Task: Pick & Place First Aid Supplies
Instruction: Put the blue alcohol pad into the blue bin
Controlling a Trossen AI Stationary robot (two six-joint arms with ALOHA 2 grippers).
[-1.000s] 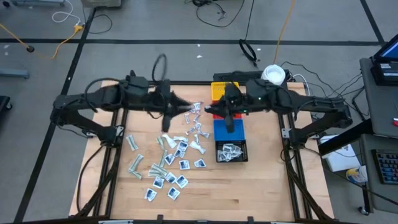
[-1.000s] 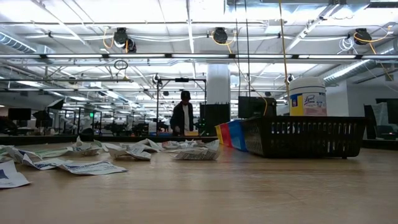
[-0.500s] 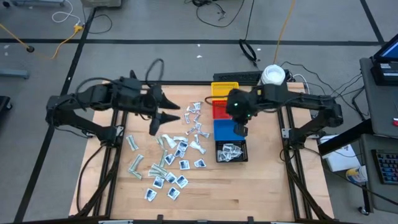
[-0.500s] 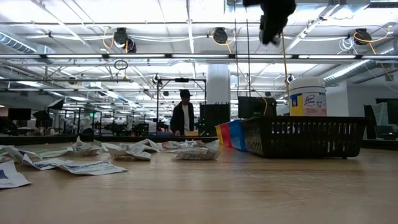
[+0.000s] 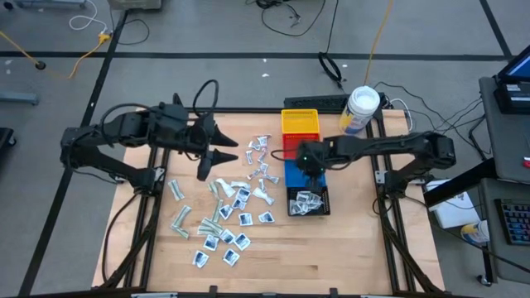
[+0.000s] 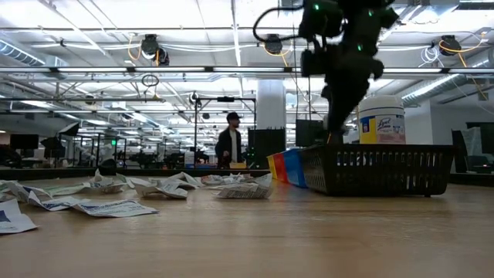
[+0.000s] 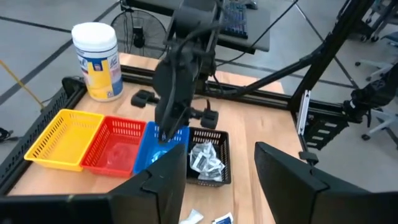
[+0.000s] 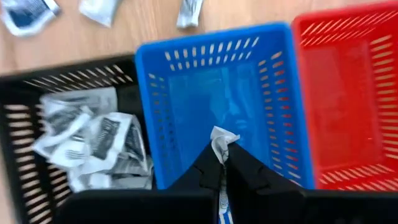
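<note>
Here, the right gripper (image 8: 219, 163) pinches a white packet (image 8: 221, 142) above the centre-frame blue bin (image 8: 224, 99); released off-centre, it could land in the neighbouring black bin (image 8: 25, 149). The left gripper (image 7: 217, 180) waits half-open.

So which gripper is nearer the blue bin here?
Right. The right gripper hangs directly over the blue bin, shut on a packet. The left gripper is open, off to the side above the scattered packets, well clear of the bins.

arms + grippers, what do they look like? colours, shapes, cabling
Both arms are dark, near-black, with chunky jointed links. The left gripper ends in two pointed black fingers, broad and flat close up. The right gripper has tapered black fingers. A black cable loops off the right arm.
</note>
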